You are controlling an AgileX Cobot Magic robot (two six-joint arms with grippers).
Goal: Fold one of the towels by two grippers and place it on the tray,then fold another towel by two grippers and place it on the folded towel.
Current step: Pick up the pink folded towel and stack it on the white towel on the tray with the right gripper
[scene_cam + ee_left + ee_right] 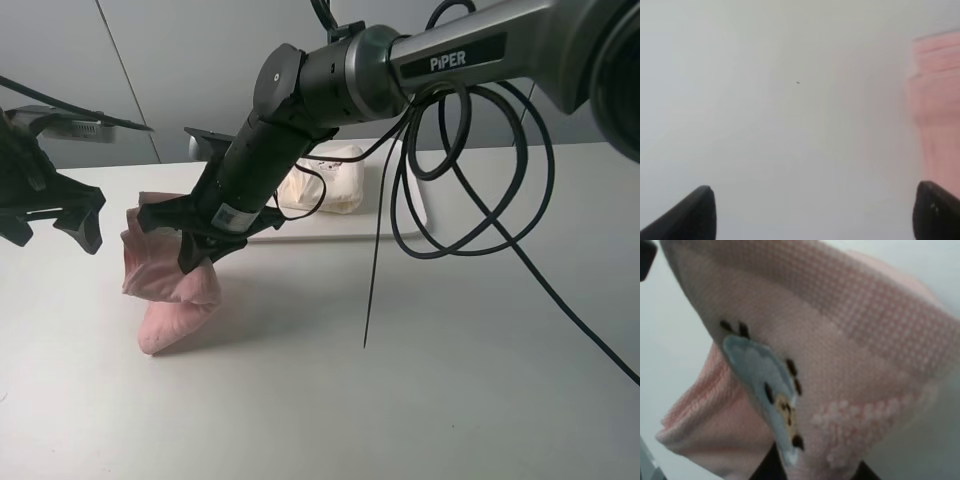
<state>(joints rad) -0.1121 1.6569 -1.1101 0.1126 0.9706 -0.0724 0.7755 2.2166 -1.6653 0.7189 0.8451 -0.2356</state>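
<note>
My right hand point(190, 240) grips the waffle-knit pink towel point(165, 285), long axis running 12 to 6; my left hand point(55, 215), at 9, is spread, empty.

Robot lab or test bench. White table point(450, 400), plain grey panelled wall point(200, 60) behind. Branded black robot arm point(420, 60) with loose cables point(480, 200) trailing over the tabletop. No household furnishings visible.
</note>
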